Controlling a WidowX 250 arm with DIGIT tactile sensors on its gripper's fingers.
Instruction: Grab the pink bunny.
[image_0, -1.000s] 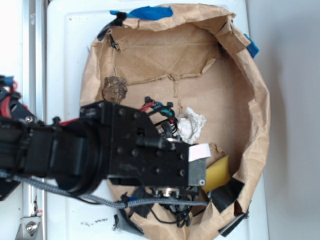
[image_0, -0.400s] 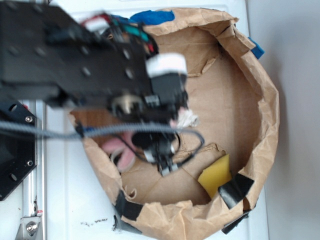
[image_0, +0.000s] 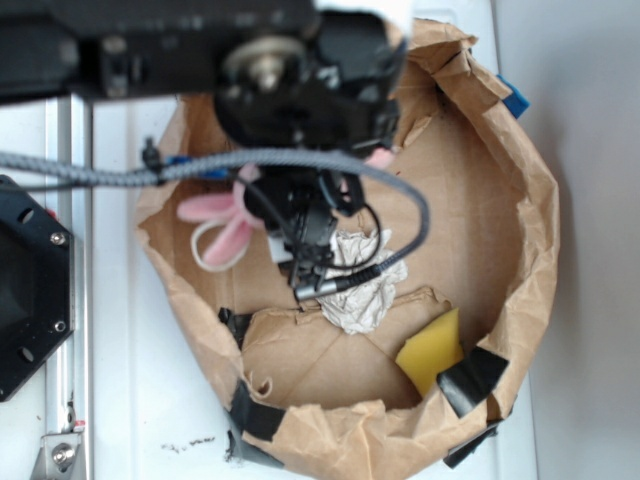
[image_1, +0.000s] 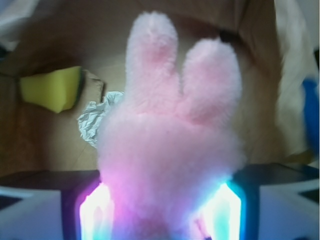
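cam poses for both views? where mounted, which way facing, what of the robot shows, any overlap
Exterior: overhead, looking down into the paper bag; arm and gripper show.
Wrist: on the gripper, looking out between the jaws, which are shut on the pink bunny.
Shared: pink bunny, paper ball, yellow sponge.

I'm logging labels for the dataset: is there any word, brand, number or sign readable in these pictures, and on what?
None. No readable text shows on the soft pale-pink plush bunny, the black pincer, the crumpled white paper ball, the yellow sponge wedge or the brown paper bag wall.
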